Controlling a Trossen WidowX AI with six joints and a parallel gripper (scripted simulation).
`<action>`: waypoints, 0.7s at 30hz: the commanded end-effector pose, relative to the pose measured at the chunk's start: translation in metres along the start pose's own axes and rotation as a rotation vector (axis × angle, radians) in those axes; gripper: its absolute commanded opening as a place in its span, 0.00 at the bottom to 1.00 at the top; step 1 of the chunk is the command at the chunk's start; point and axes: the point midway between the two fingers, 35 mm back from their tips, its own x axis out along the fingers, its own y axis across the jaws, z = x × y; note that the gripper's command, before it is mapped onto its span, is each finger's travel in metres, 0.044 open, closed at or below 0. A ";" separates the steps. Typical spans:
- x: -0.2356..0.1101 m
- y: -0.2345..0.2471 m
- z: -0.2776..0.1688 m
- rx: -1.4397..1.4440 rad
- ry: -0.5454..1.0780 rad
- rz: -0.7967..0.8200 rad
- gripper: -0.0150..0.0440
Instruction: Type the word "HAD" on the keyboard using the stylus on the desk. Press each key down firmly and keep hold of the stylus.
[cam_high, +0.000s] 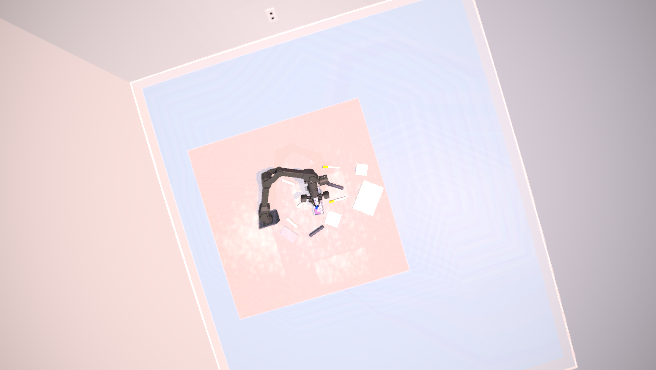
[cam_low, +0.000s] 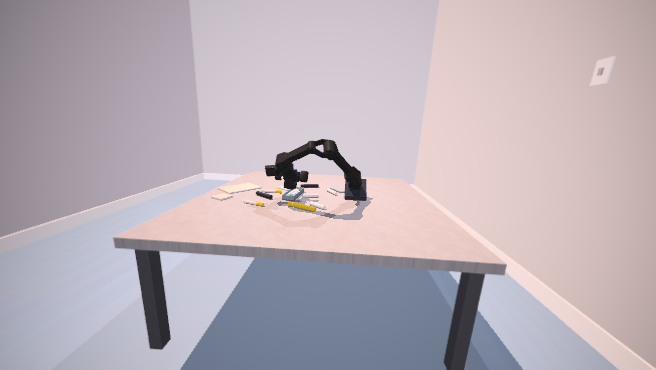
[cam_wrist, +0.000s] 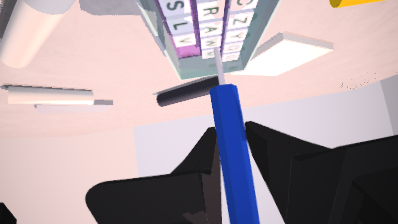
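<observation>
My gripper (cam_wrist: 230, 131) (cam_low: 290, 186) is shut on the blue stylus (cam_wrist: 231, 135) (cam_high: 316, 207), whose thin grey tip points away from the fingers. The keyboard (cam_wrist: 192, 71) (cam_low: 293, 194) (cam_high: 318, 211) has a grey-green case, white lettered keys and purple parts. Its near end lies ahead of the fingers in the wrist view. The stylus tip shows over the near end of the middle key column, just past the A key (cam_wrist: 209, 27) and beside the W. Whether the tip touches a key cannot be told. The H and D keys are not in the wrist view.
A black marker (cam_wrist: 185, 93) (cam_high: 316, 231) lies short of the keyboard's near end, with a white pad (cam_wrist: 290, 56) (cam_high: 333, 219) beside it. A white cylinder (cam_wrist: 35, 32) and a white pen (cam_wrist: 50, 95) lie to the left. A yellow pen (cam_low: 302, 206) lies beside the keyboard. A larger white pad (cam_high: 368, 198) lies farther off.
</observation>
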 end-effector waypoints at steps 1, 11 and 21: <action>0.001 0.000 0.003 0.002 -0.001 -0.001 0.39; 0.004 0.000 0.007 0.002 -0.002 -0.001 0.39; 0.005 0.000 0.010 0.002 -0.002 -0.001 0.39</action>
